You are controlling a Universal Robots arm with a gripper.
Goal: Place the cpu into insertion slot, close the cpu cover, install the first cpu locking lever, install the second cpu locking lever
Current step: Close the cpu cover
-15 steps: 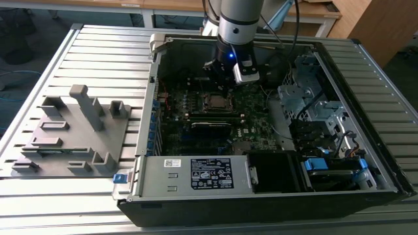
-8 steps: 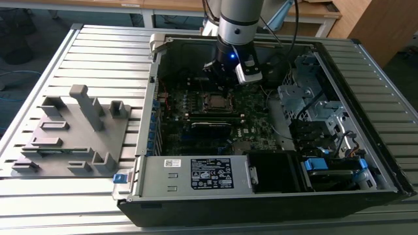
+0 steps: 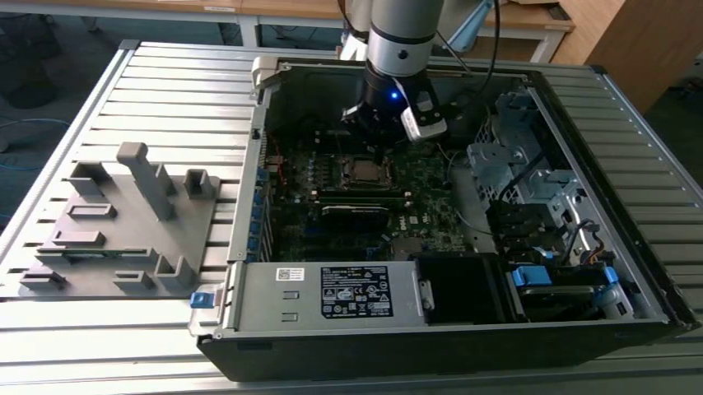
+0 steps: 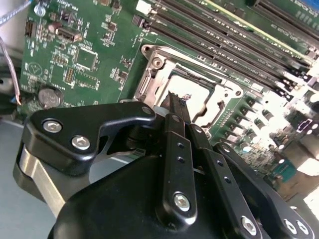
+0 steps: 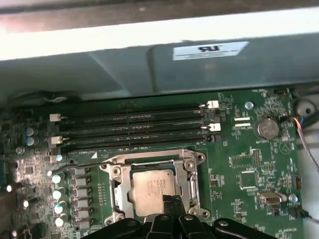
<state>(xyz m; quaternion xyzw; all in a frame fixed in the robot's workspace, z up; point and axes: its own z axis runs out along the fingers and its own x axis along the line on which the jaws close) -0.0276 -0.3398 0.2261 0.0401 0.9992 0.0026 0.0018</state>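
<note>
Ribbed grey table [image 3: 66, 82] runs under everything you are working on. At the exterior view's left sits a grey moulded fixture [image 3: 121, 218], and beside it the open computer case [image 3: 462, 337] with its green motherboard [image 3: 329, 234]. Your gripper [image 4: 173, 99] hangs low over the insertion slot [image 4: 153, 62], its fingers [image 4: 175, 134] pressed together with nothing between them (whether the tips touch the socket's edge you cannot tell). You can see the cpu [image 5: 149, 186] lying flat in the slot, with the cpu cover [image 5: 117, 186] folded down around it. Long black memory slots [image 5: 134, 124] run just beside. Toward the exterior view's right stand the metal drive bays [image 3: 511, 164].
</note>
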